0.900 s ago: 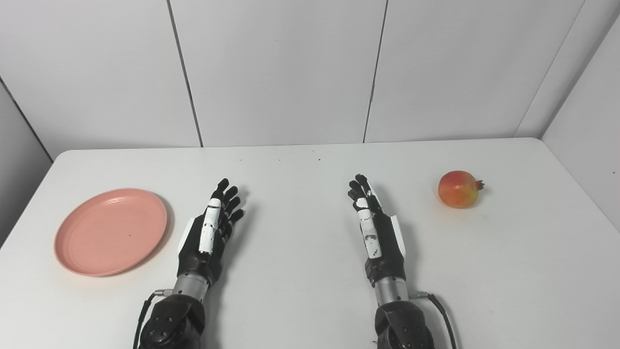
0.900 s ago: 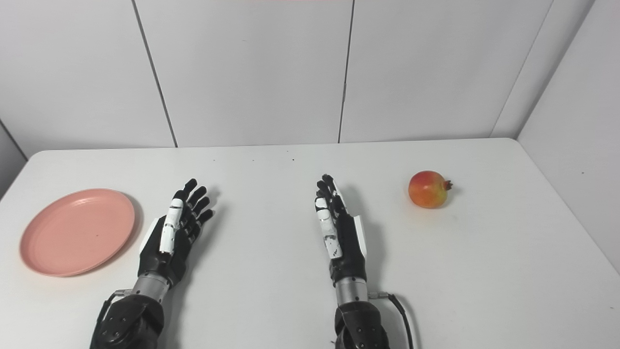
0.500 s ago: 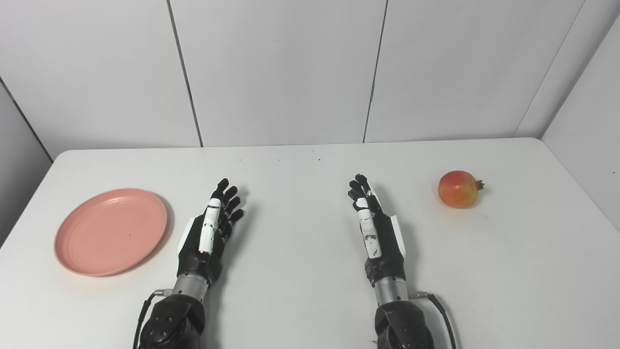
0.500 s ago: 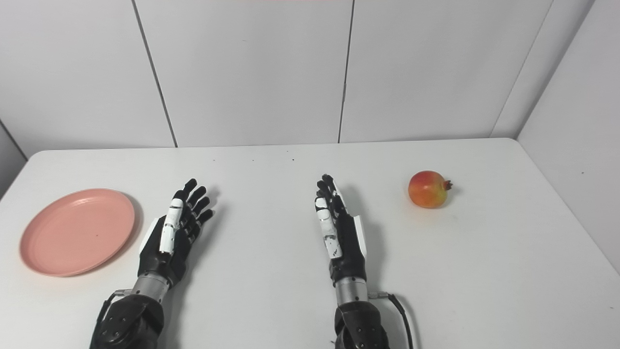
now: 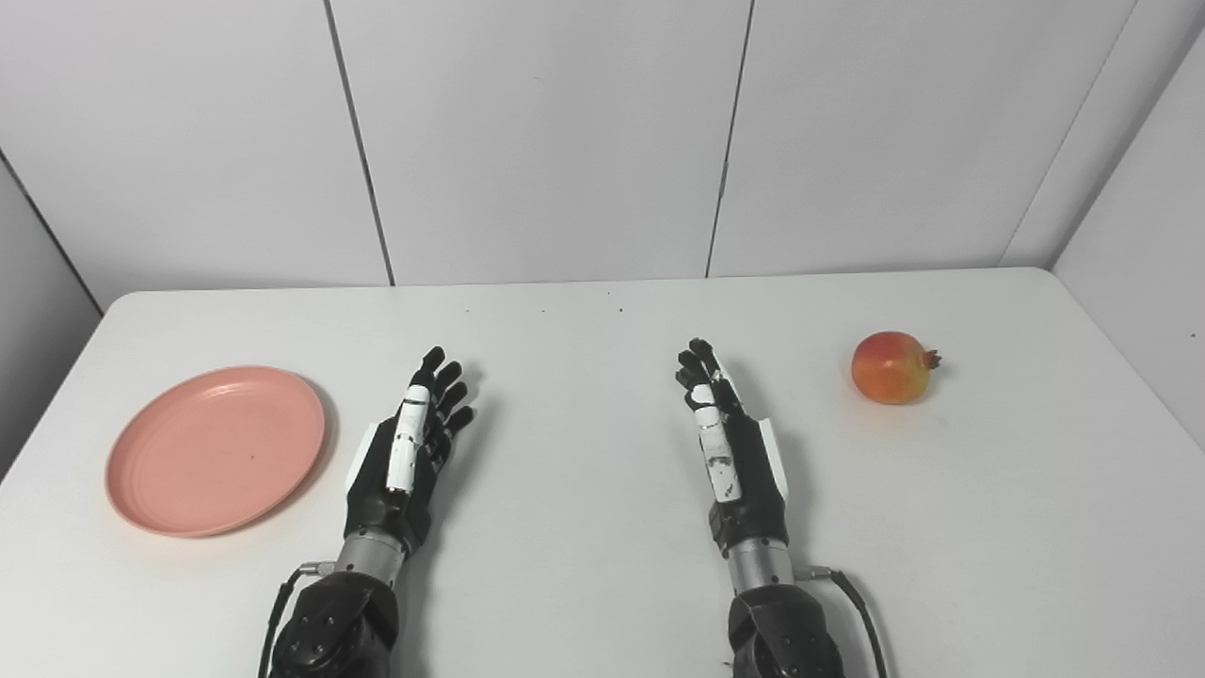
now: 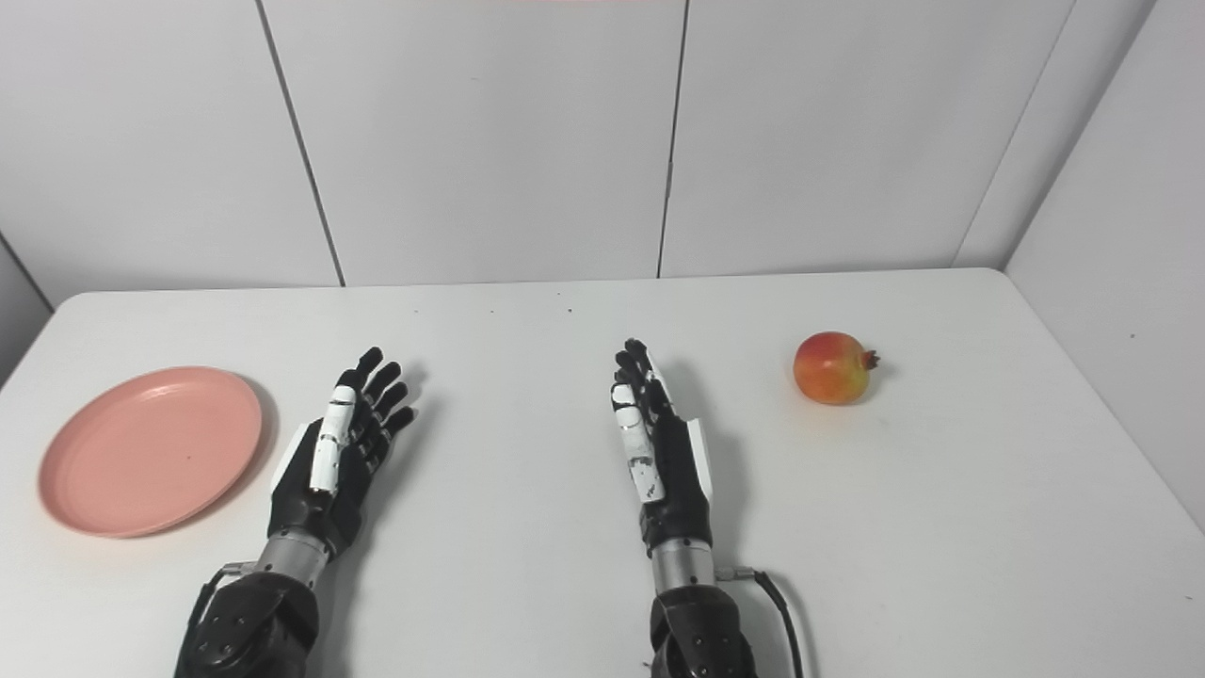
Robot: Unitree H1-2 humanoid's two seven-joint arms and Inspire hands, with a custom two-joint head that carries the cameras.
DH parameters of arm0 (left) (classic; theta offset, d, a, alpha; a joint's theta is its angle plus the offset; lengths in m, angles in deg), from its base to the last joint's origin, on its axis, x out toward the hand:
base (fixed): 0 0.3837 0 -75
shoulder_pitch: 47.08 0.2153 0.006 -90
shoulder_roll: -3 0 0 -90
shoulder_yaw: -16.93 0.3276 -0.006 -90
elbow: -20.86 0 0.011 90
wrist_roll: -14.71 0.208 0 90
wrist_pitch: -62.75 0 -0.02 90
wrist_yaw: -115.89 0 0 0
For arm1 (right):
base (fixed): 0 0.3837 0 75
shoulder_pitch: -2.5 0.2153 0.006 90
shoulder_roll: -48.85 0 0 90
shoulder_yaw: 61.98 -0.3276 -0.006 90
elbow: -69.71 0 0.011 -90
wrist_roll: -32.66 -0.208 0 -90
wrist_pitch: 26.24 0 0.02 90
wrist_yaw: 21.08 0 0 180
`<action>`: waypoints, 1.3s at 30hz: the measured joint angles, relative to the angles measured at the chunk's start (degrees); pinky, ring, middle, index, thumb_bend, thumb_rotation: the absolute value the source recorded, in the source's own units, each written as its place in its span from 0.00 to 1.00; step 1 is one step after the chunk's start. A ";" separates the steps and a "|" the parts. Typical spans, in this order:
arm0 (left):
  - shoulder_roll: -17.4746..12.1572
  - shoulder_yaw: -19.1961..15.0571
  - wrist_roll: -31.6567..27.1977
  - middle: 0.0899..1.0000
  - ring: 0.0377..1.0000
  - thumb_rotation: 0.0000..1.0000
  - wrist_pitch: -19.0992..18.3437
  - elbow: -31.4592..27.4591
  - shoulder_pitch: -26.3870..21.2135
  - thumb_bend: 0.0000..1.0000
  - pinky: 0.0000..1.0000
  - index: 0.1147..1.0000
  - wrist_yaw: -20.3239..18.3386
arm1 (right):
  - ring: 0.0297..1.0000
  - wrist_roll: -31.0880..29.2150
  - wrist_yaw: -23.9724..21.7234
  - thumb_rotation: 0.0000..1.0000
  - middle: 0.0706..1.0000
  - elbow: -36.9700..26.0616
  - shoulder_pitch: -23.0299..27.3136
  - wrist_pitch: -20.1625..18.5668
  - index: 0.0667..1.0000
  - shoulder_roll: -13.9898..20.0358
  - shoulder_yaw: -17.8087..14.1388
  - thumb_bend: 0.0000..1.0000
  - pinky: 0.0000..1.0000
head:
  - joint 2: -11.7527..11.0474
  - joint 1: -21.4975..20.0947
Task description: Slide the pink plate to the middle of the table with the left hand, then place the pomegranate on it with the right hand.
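Note:
A round pink plate (image 5: 216,449) lies flat at the left side of the white table (image 5: 584,584). A red-yellow pomegranate (image 5: 890,367) rests at the right side. My left hand (image 5: 405,452) lies open on the table just right of the plate, apart from it, fingers stretched forward. My right hand (image 5: 727,443) lies open near the middle, well left of the pomegranate, holding nothing.
White wall panels (image 5: 546,141) rise behind the table's far edge. The table's rounded corners show at the far left and far right. A black cable (image 5: 861,612) trails from the right wrist.

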 measured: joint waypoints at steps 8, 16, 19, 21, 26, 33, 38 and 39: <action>0.00 0.03 0.00 0.97 0.97 1.00 0.00 0.00 0.00 0.39 0.97 0.96 0.00 | 0.91 0.00 0.00 0.95 0.90 -0.01 -0.01 0.00 0.91 -0.01 0.00 0.56 0.97 | 0.00 0.00; 0.01 0.06 0.03 0.96 0.97 1.00 0.01 0.00 0.00 0.38 0.97 0.96 0.00 | 0.91 0.00 0.00 0.94 0.90 -0.03 -0.02 0.00 0.91 -0.01 0.00 0.56 0.96 | 0.09 0.35; 0.01 0.18 0.11 0.97 0.97 1.00 0.04 0.00 0.01 0.38 0.97 0.96 0.01 | 0.91 -0.01 0.00 0.94 0.90 -0.03 -0.03 0.00 0.91 -0.01 -0.04 0.56 0.95 | -0.35 3.85; 0.13 0.29 0.28 0.97 0.97 1.00 0.05 0.00 0.01 0.38 0.97 0.96 0.14 | 0.91 -0.15 -0.01 0.95 0.90 -0.11 -0.08 0.00 0.91 0.00 -0.15 0.55 0.94 | -0.53 4.57; 1.08 0.98 1.47 0.97 0.97 1.00 0.42 0.28 0.02 0.39 0.97 0.96 0.93 | 0.91 -2.00 -0.31 0.95 0.90 -0.54 -0.39 0.07 0.91 0.27 -0.72 0.53 0.97 | -2.10 10.97; 1.51 2.39 3.90 0.96 0.96 1.00 3.33 2.01 0.01 0.43 0.95 0.95 2.29 | 0.90 -4.21 -1.24 0.96 0.90 -0.81 -0.64 0.30 0.92 1.41 -0.97 0.53 0.97 | -3.60 14.94; 2.59 3.09 6.65 0.95 0.95 1.00 3.98 2.45 0.02 0.42 0.94 0.94 4.75 | 0.90 -5.18 -1.73 0.97 0.91 -0.83 -0.67 0.52 0.93 2.01 -1.12 0.54 0.97 | -5.62 18.54; 2.69 3.12 6.71 0.95 0.95 1.00 4.18 2.67 0.01 0.41 0.94 0.94 4.81 | 0.90 -5.38 -1.75 0.96 0.91 -0.84 -0.67 0.52 0.93 2.15 -1.14 0.54 0.97 | -5.62 18.54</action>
